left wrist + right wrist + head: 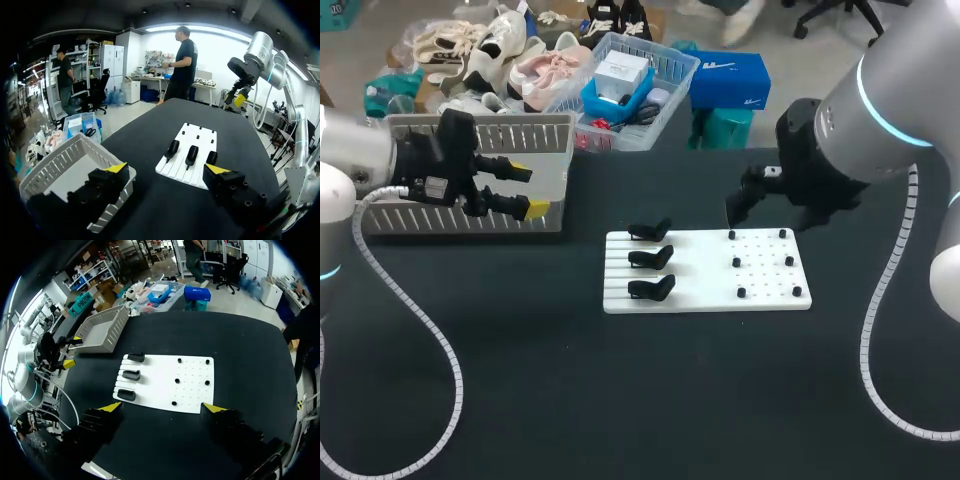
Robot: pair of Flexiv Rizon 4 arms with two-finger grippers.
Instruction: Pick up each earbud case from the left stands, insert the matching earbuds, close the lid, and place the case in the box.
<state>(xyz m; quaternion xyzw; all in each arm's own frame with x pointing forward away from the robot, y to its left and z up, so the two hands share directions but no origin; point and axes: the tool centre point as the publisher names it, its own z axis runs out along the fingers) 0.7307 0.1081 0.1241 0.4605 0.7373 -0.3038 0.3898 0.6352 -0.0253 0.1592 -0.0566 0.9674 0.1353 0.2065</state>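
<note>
- Left pincer [529, 189]: fingers wide apart, empty, in the upper left of the frame, just in front of the box [460, 218].
- Right pincer [162, 408]: fingers wide apart, empty, with the board [705, 285] ahead of it.
- Three cases [651, 258]: on stands on the board's left half, at frame centre.
- Earbuds [736, 262]: on the board's right half.
- Board and box rest on the table [620, 400].

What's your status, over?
Left pincer open, beside the basket. Right pincer open, by the white board, far edge. Three black cases on the board's left. Nothing in the way.
</note>
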